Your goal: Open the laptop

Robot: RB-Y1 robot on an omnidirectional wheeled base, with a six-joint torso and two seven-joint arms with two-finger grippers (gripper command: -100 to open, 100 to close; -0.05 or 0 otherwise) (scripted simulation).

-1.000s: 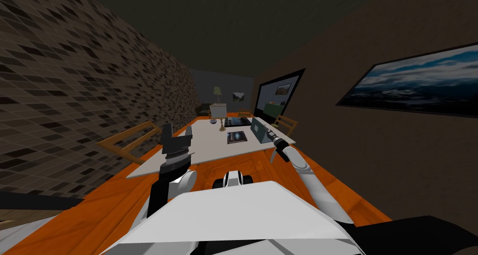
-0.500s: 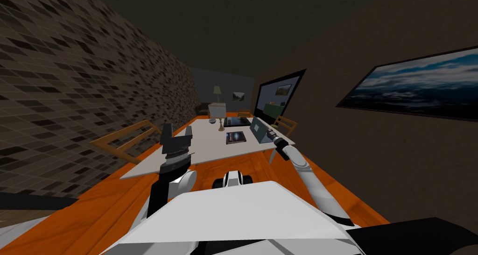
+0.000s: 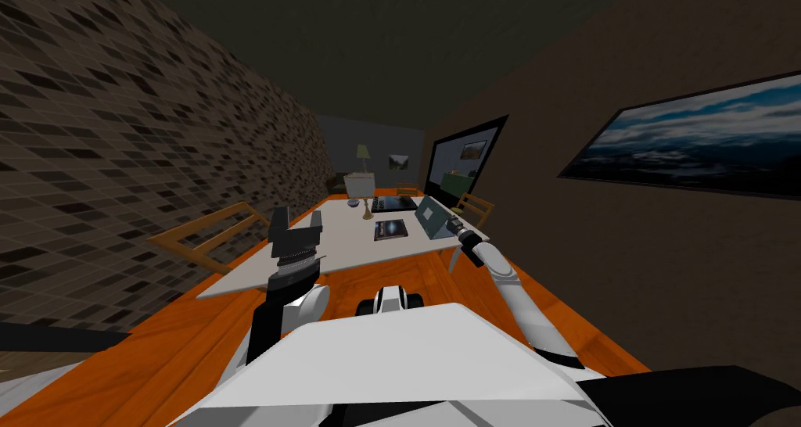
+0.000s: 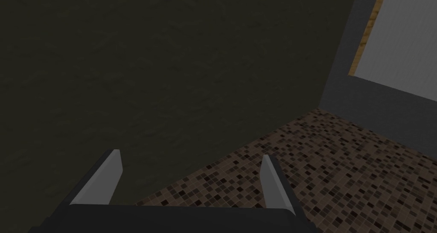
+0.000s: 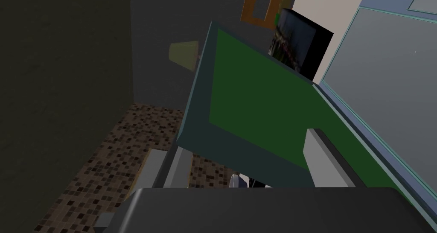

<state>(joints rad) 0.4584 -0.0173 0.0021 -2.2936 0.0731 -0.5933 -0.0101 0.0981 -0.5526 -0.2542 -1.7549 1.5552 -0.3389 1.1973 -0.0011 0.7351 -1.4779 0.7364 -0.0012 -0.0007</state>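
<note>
Straddling the part-raised laptop lid (image 5: 256, 115), the right pincer (image 5: 245, 153) gapes, screen facing the table's (image 3: 344, 250) right edge.

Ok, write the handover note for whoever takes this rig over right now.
Left gripper: open and holding nothing, raised over the near left part of the white table.
Right gripper: open, with one finger on each side of the laptop's lid. It is not clamped on the lid.
Laptop: at the table's right edge, with its green screen tilted up off its base.
Done: the lid is partly raised.
Left: probably push the lid further back until it is fully open, then draw the right arm clear.
</note>
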